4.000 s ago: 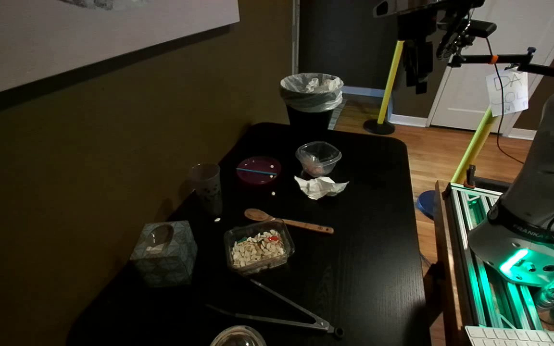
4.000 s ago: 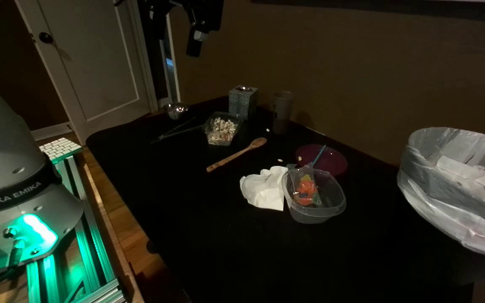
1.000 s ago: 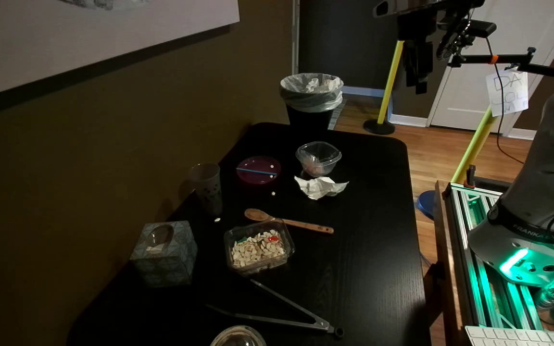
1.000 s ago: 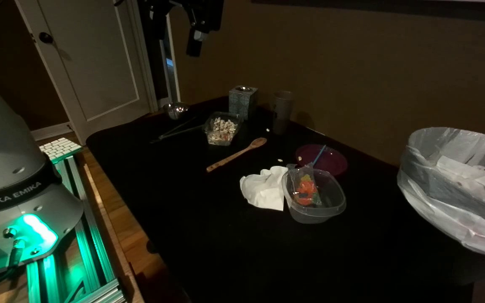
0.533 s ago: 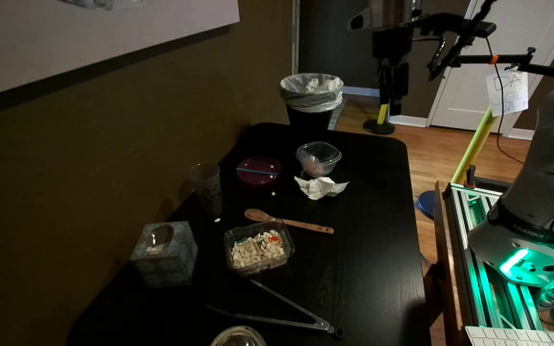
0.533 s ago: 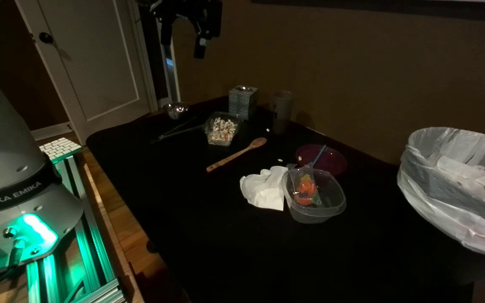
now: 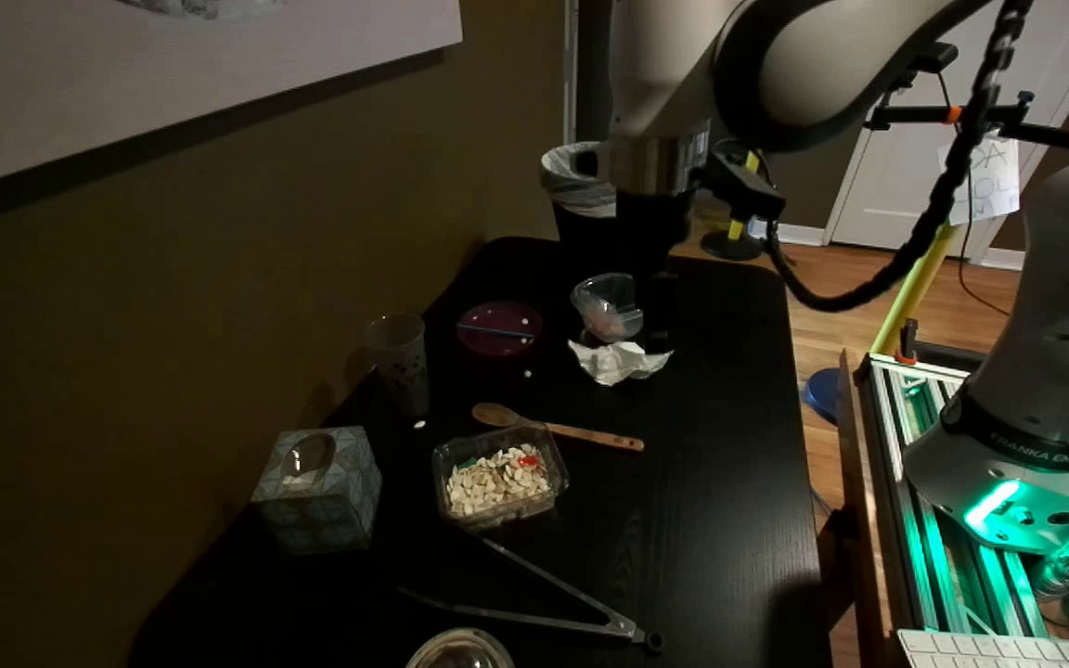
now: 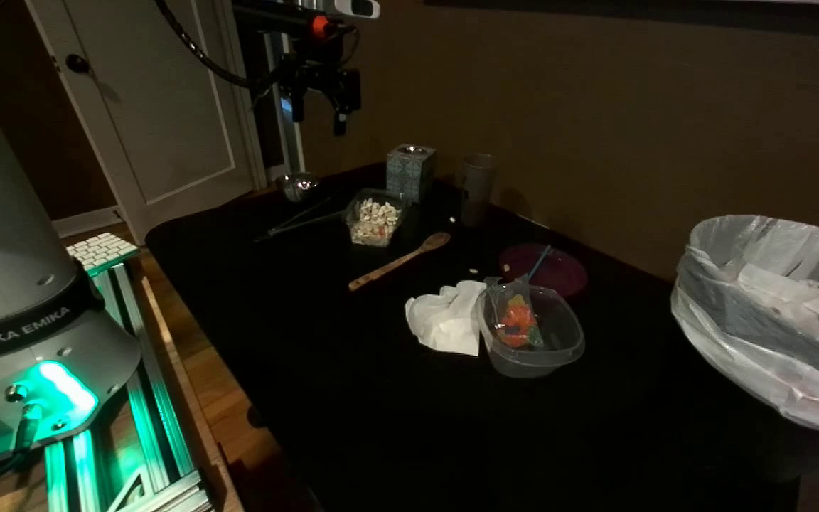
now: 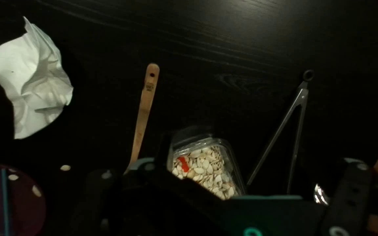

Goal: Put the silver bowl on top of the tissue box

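The silver bowl (image 8: 298, 186) stands on the table's far end in an exterior view. In an exterior view its rim (image 7: 460, 640) is cut off by the bottom edge. A shiny sliver of the bowl (image 9: 320, 195) shows in the wrist view beside the gripper. The tissue box (image 8: 410, 174) stands by the wall, upright; it shows grey-green with a patterned side in an exterior view (image 7: 316, 492). It is hidden in the wrist view. My gripper (image 8: 319, 121) is open and empty, high above the table, its fingers pointing down; it also shows dark in an exterior view (image 7: 657, 334).
A clear tray of seeds (image 7: 497, 482) stands between the tissue box and the wooden spoon (image 7: 590, 436). Metal tongs (image 7: 553, 617) lie near the bowl. A tall cup (image 7: 402, 371), purple plate (image 8: 555, 274), clear container (image 8: 559, 334), crumpled paper (image 8: 445, 320) and bin (image 8: 772, 320) are around.
Over the last half second my arm has reached out and the gripper has come down over the table. Earlier it hung still and higher. The bowl and tissue box have not moved.
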Action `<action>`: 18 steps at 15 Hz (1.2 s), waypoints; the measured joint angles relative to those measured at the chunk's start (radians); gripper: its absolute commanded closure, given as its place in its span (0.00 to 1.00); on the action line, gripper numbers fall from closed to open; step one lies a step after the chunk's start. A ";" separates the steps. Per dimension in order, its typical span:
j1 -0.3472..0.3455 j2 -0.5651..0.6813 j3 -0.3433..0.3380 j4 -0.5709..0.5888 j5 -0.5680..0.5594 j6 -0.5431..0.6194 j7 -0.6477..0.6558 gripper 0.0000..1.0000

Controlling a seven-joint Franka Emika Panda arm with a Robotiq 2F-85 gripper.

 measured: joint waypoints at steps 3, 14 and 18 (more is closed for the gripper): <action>0.002 0.029 0.008 0.012 0.000 0.001 0.003 0.00; 0.029 0.231 0.058 0.113 -0.002 0.177 -0.024 0.00; 0.067 0.467 0.124 0.283 -0.012 0.212 -0.057 0.00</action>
